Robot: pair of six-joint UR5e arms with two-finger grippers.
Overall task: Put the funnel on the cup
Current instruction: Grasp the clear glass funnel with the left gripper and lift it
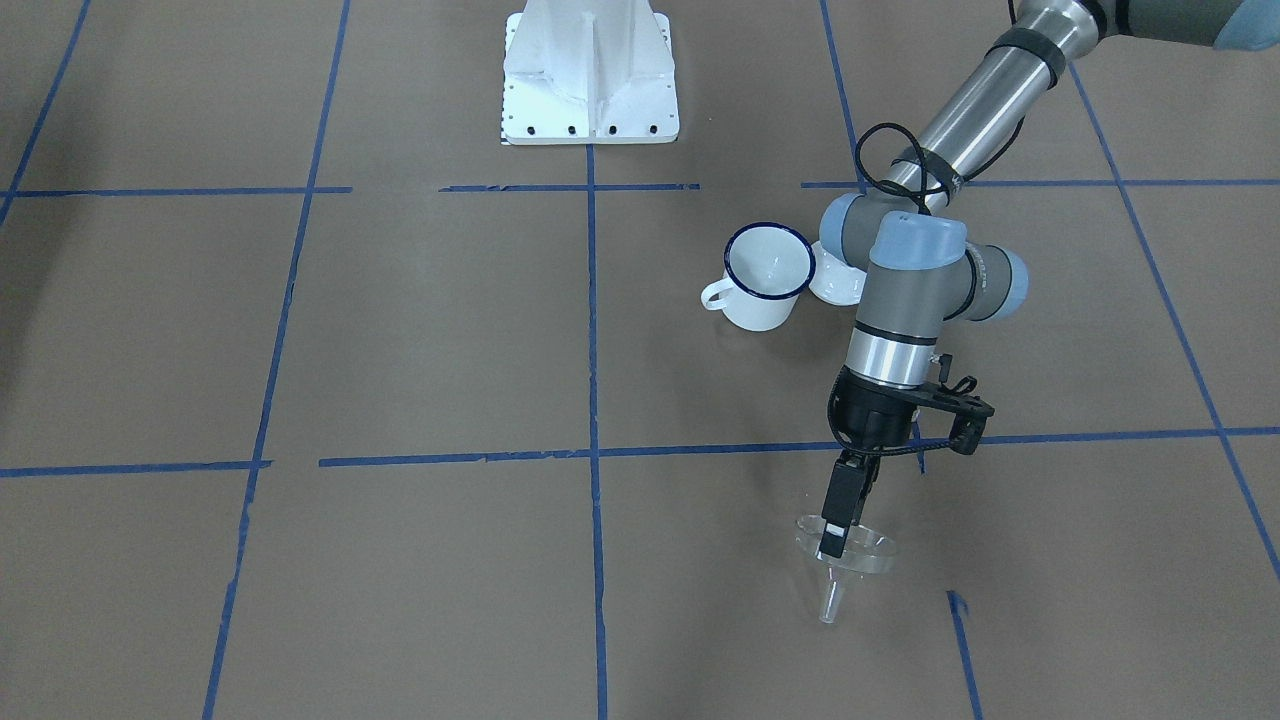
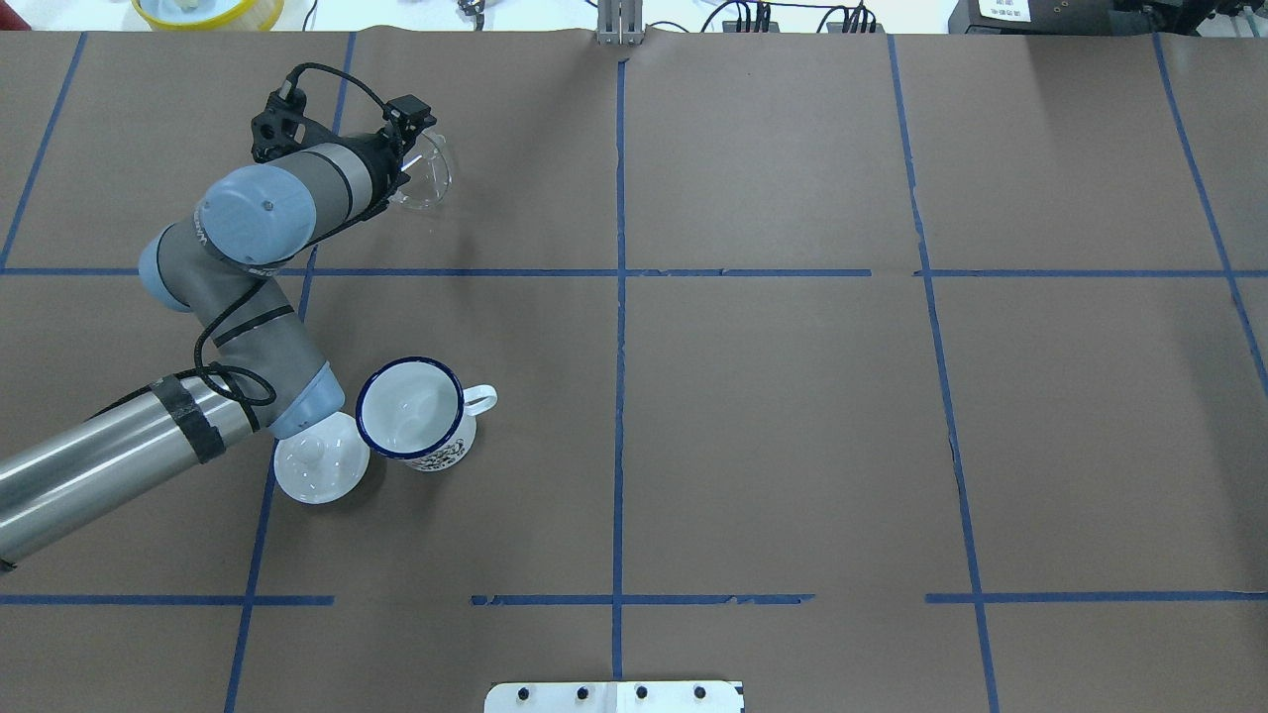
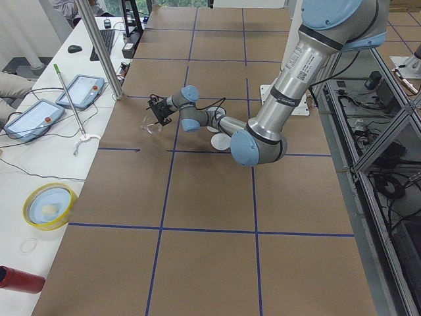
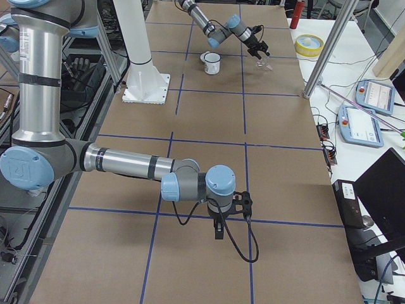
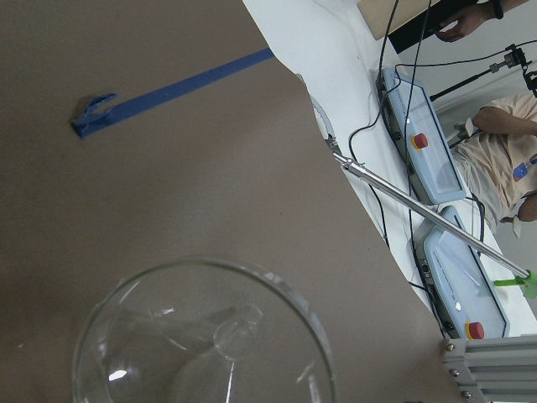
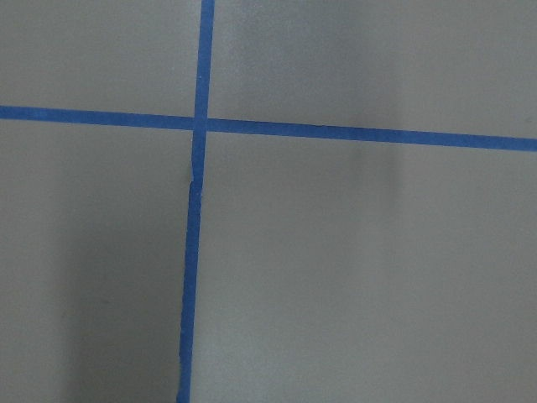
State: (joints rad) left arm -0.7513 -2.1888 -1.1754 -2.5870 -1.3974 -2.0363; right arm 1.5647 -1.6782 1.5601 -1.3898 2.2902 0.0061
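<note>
Now the left gripper [image 1: 832,543], once it has clamped the small clear plastic funnel [image 1: 868,553] by its rim, should centre the spout above the white blue-rimmed enamel mug [image 1: 768,277].

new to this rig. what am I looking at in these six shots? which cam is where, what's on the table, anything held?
Two robot arms share a table covered in brown paper with a blue tape grid. Four cameras are fixed: one faces the robot, one looks down from behind it, and one sits at each table end. Two more ride on the wrists. The left claw is closing on the rim of a clear funnel, and its wrist camera looks into the funnel's mouth. A white cup with a blue rim stands upright, with a knobbed white lid right beside it. The right claw hangs over the grid, far from these. I cannot tell whether it is open or shut.
</note>
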